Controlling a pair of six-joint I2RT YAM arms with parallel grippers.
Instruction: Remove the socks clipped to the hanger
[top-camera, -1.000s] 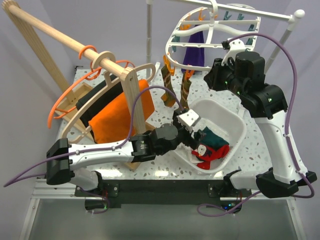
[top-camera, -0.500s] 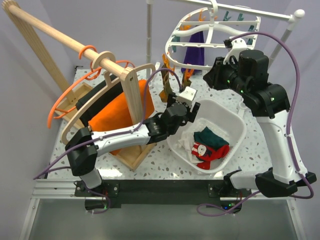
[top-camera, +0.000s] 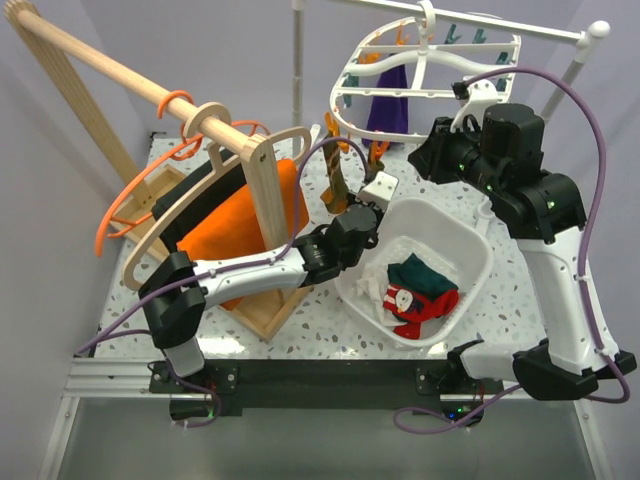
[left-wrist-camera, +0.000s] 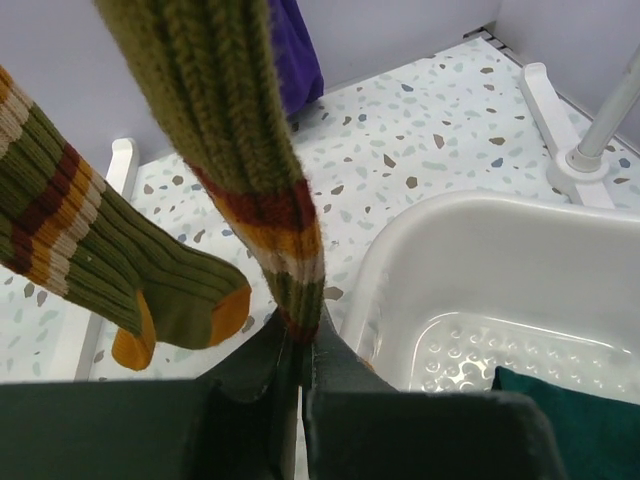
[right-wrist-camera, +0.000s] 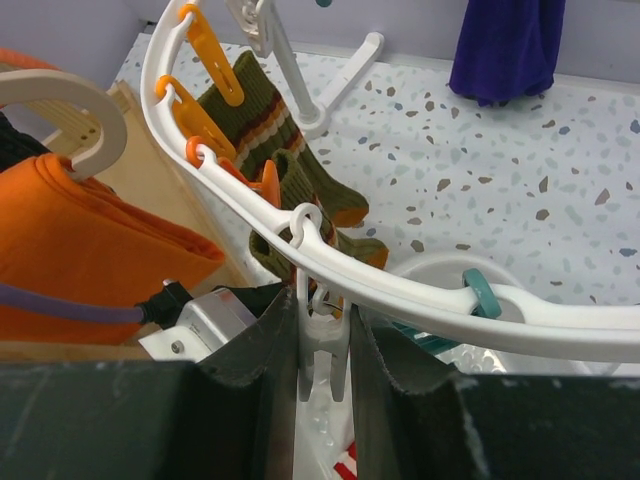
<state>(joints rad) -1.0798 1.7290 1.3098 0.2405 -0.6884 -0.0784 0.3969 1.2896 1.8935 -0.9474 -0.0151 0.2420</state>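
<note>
The white oval hanger (top-camera: 420, 72) hangs from the rail at the back right. Two brown-striped socks (top-camera: 338, 185) dangle from orange clips on its near-left rim, and a purple sock (top-camera: 388, 105) hangs further back. My left gripper (top-camera: 360, 207) is shut on the lower tip of one striped sock (left-wrist-camera: 250, 130), pinched between the jaws of the left gripper (left-wrist-camera: 298, 335). The other striped sock (left-wrist-camera: 100, 270) hangs free to its left. My right gripper (right-wrist-camera: 322, 312) is shut on a white clip (right-wrist-camera: 325, 355) under the hanger rim (right-wrist-camera: 400, 290).
A white basin (top-camera: 475, 245) sits below the hanger and holds a dark green sock (top-camera: 420, 275) and a red sock (top-camera: 425, 308). A wooden rack with coat hangers, an orange cloth (top-camera: 235, 235) and thin orange hangers fills the left. The rail's upright post (top-camera: 575, 70) stands at the back right.
My left arm moved from the basin toward the back, reached the hanging striped sock and shut on its tip. The right arm has barely moved.
</note>
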